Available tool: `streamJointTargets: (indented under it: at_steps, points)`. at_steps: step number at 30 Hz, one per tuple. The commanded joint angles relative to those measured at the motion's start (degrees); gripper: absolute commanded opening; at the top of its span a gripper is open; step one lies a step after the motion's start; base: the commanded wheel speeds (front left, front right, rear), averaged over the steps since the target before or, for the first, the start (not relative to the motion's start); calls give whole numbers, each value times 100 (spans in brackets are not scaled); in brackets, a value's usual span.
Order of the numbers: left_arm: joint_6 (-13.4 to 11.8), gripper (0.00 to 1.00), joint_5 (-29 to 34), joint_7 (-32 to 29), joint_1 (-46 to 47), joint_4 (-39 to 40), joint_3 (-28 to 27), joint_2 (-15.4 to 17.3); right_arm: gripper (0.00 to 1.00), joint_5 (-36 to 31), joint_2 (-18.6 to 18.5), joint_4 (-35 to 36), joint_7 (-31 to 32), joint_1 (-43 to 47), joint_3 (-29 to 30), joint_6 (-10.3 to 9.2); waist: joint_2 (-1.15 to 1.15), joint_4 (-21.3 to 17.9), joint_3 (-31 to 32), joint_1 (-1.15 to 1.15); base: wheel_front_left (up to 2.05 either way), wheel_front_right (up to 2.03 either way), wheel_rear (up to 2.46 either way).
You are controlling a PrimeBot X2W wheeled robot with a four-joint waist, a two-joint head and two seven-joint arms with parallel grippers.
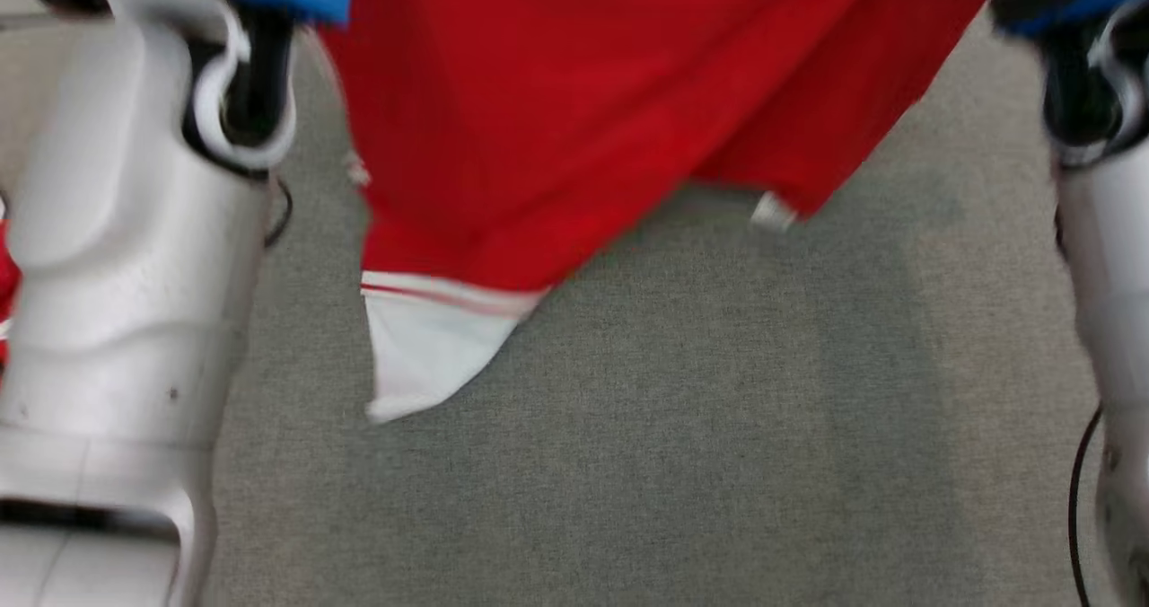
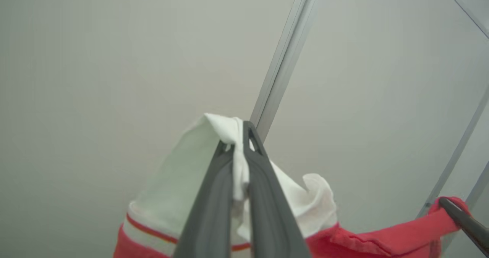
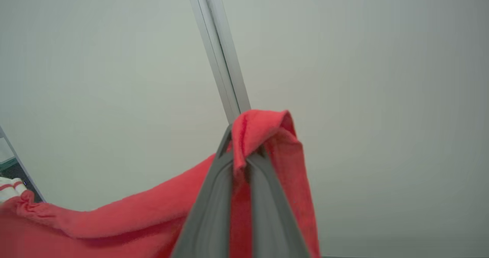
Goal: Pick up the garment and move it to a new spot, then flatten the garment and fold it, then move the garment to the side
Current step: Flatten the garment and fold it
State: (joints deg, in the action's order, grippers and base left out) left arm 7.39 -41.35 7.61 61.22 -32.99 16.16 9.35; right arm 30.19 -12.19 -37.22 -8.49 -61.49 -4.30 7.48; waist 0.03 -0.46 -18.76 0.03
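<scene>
The garment (image 1: pixel 574 113) is red with white, red-striped trim. It hangs in the air between my two raised arms, above the grey carpet. A white sleeve end (image 1: pixel 422 347) dangles at its lower left. In the left wrist view my left gripper (image 2: pixel 238 136) is shut on the garment's white trim (image 2: pixel 225 130), pointing up at a pale wall. My right gripper (image 3: pixel 244 136) is shut on a red fold of the garment (image 3: pixel 263 128). The right gripper's dark fingertips (image 2: pixel 458 216) also show at the left wrist view's right edge, with red cloth stretched towards them.
Grey carpet (image 1: pixel 682 427) lies below the hanging cloth. My pale forearms (image 1: pixel 126 257) frame both sides of the head view. Ahead of both wrists stands a pale wall with grey metal strips (image 3: pixel 217 52).
</scene>
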Motion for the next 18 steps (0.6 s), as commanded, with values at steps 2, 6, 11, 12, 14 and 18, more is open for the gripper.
streamJointTargets:
  at_steps: [2,6,11,12,14,18]
  points:
    - [12,0,-17,17,490,-150,7,31,0,92,-23,-229,72,-468,8,3,-3,82,-183,-3,0,0,0]
    - [12,0,-153,28,1682,-592,5,-103,0,275,-76,-815,179,-1672,107,3,-3,84,-402,-3,0,0,0]
    - [12,0,-251,139,2807,-1067,117,-201,0,370,-124,-1337,68,-2652,22,3,-3,45,-550,-3,0,0,0]
    - [12,0,-287,179,2976,-1116,167,-221,0,393,-143,-1402,40,-2772,-28,3,-3,41,-568,-3,0,0,0]
    - [12,0,-373,250,3120,-1219,279,-244,0,467,-162,-1507,-18,-2872,-146,3,-3,42,-593,-3,0,0,0]
    - [12,0,-543,332,2931,-1346,651,-195,0,709,-194,-1646,-128,-2672,-374,3,-3,54,-643,-3,0,0,0]
